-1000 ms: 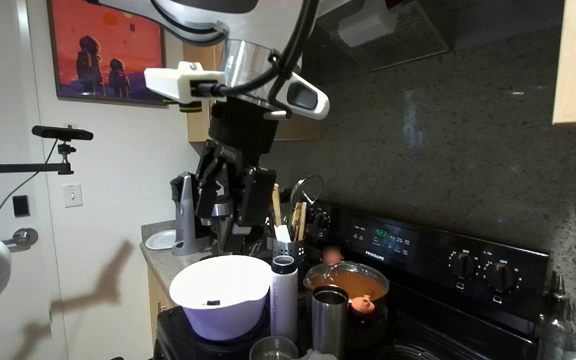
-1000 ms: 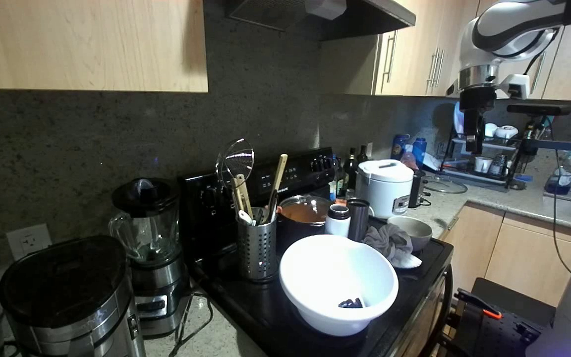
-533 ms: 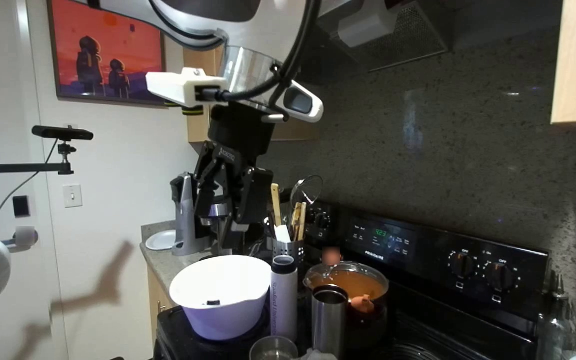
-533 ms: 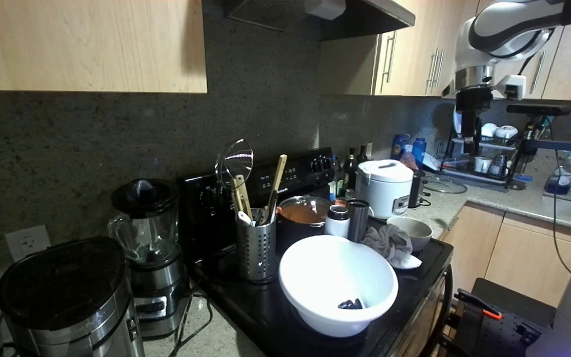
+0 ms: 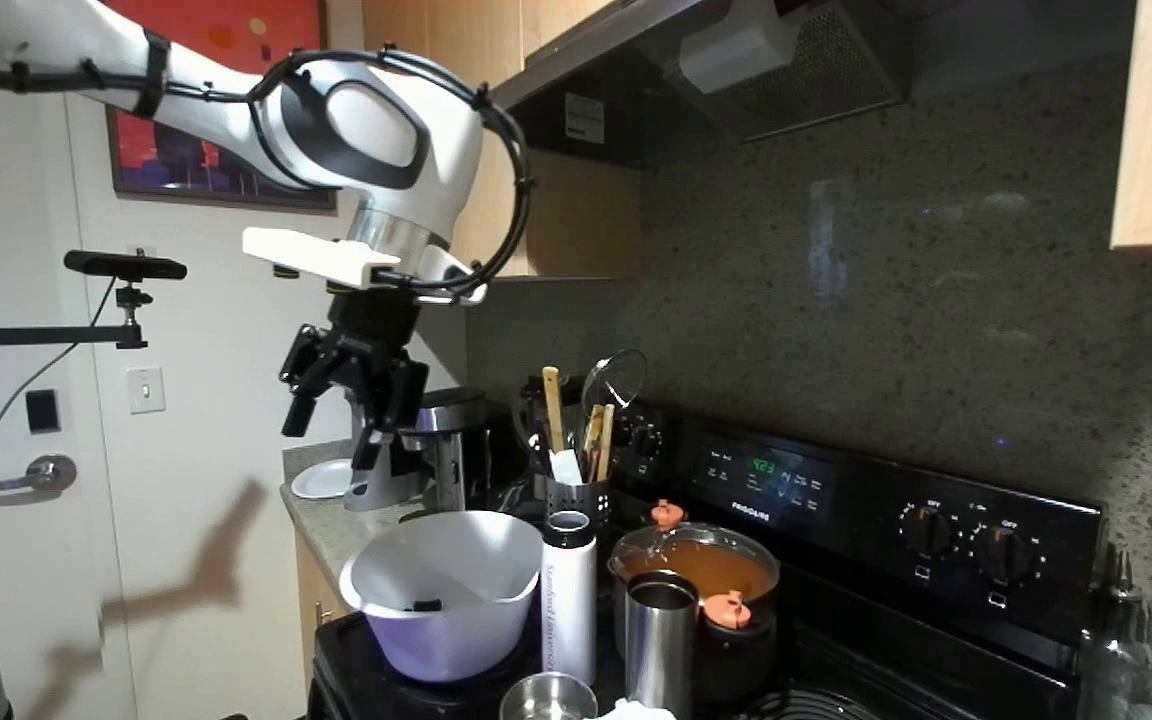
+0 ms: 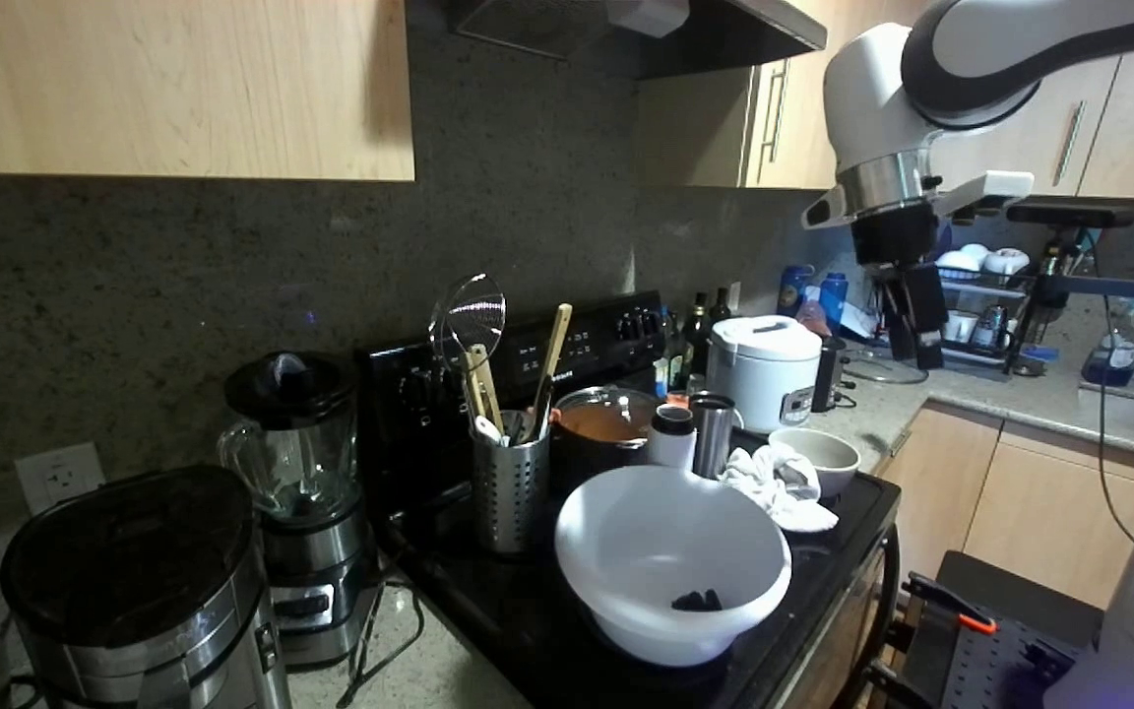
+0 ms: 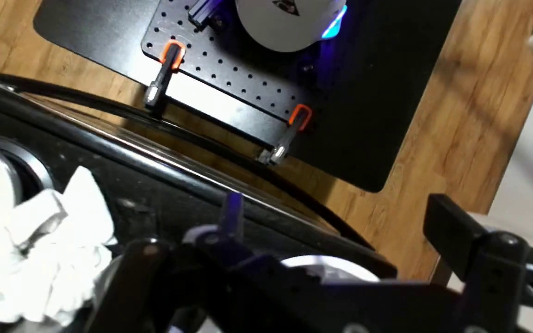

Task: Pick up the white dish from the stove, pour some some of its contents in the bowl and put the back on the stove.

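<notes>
White dish (image 6: 665,542): large, deep, round, smooth-walled. Upright on the stove (image 6: 528,611), a glossy black surface, at its near side in an exterior view. Small dark pieces (image 6: 697,601) lie inside, kind uncertain.

Gripper (image 5: 332,440): black, jointed, angular; jaws wide apart, in mid-air, well apart from the dish.

Back panel (image 5: 856,520): black, part of the stove. Round knobs (image 5: 927,531), "OFF" legible above; brand "FRIGIDAIRE" in pale capitals; green digits (image 5: 762,467), first one unclear, the rest "23".

White bottle (image 5: 568,610): slim cylinder, black neck, lettering down the wall beginning "Stanford". Just right of the dish in the same exterior view.

Steel mug (image 5: 660,640): brushed metal, open-topped; right of the bottle.

Dark pot (image 5: 736,660): clear lid (image 5: 701,565) over orange-brown, coral grips (image 5: 726,610); beyond the mug.

Perforated holder (image 6: 511,502): steel cylinder, left of the dish in an exterior view, bearing wooden handles (image 6: 552,359) and a wire skimmer (image 6: 471,320).

White cloth (image 6: 777,483): crumpled; right of the dish, beside the pale bowl (image 6: 823,463).

Rice cooker (image 6: 766,369): white, rounded, lidded; far right, label too small to read.

Blender (image 6: 296,453): clear jar, metallic base; left.
</notes>
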Robot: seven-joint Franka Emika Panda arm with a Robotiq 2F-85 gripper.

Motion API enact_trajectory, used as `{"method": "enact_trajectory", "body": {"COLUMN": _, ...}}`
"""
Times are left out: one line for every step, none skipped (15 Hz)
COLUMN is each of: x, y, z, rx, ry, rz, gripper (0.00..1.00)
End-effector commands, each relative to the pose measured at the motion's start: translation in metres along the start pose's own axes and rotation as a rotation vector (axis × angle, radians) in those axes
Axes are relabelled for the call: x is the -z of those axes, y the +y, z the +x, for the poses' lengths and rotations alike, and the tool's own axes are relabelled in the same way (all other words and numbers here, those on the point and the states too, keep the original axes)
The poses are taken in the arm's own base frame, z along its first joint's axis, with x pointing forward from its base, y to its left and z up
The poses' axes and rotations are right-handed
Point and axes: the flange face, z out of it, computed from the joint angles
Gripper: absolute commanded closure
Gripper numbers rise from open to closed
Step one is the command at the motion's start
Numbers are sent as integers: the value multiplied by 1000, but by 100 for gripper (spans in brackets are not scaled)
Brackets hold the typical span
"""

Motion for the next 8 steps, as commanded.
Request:
{"method": "enact_trajectory", "body": {"x": -36, "y": -72, "z": 12, "rx": 181, "ry": -5, "rz": -92, "gripper": 0}}
{"method": "enact_trajectory", "body": {"x": -47, "y": -88, "z": 17, "rx": 220, "ry": -3, "rz": -104, "gripper": 0}}
{"method": "enact_trajectory", "body": {"x": -59, "y": -105, "z": 22, "rx": 256, "ry": 9, "rz": -110, "gripper": 0}}
{"method": "enact_trajectory", "body": {"x": -71, "y": -119, "z": 27, "rx": 286, "ry": 26, "rz": -120, "gripper": 0}}
{"method": "enact_trajectory", "body": {"x": -85, "y": -131, "z": 32, "rx": 316, "ry": 41, "rz": -130, "gripper": 0}}
{"method": "enact_trajectory", "body": {"x": -98, "y": -141, "z": 36, "rx": 342, "ry": 65, "rz": -137, "gripper": 0}}
{"method": "enact_trajectory", "body": {"x": -112, "y": -148, "z": 42, "rx": 362, "ry": 92, "rz": -144, "gripper": 0}}
{"method": "enact_trajectory", "body": {"x": -126, "y": -153, "z": 48, "rx": 378, "ry": 121, "rz": -151, "gripper": 0}}
